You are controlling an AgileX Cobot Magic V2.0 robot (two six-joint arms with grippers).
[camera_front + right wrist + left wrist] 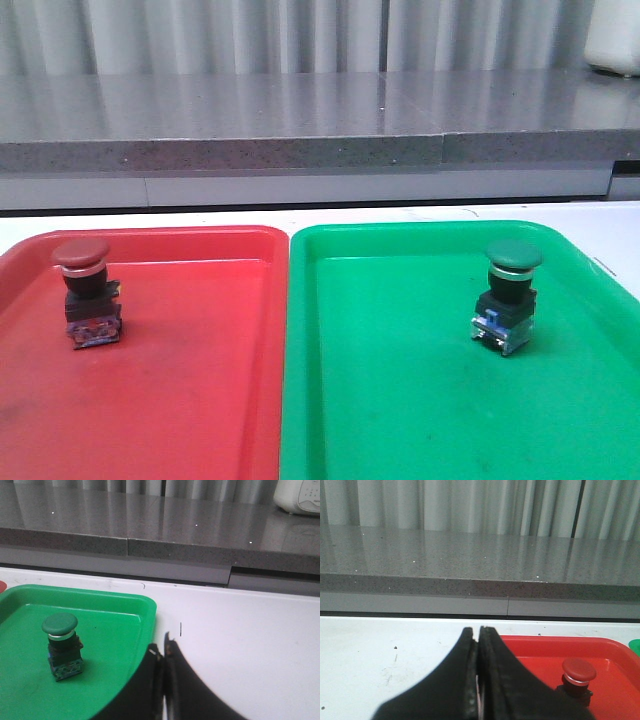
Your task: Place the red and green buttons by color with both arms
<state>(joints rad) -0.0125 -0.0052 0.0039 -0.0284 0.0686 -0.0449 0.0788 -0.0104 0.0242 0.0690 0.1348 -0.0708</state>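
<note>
White table (150,222): red button (85,290), green button (510,295) upright (fingers (470,680) pressed together, empty).

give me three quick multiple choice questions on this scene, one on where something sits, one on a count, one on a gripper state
1. Where does the red button stand?
A. in the red tray
B. in the green tray
C. on the bare table

2. How many buttons are in the green tray?
A. none
B. one
C. two

3. How is the left gripper in its wrist view?
A. open around the red button
B. shut on the red button
C. shut and holding nothing

Answers: 1 A, the front view shows it upright on the red tray's floor. 2 B, only the green button stands there. 3 C, its fingers meet while the red button sits apart in the tray.
</note>
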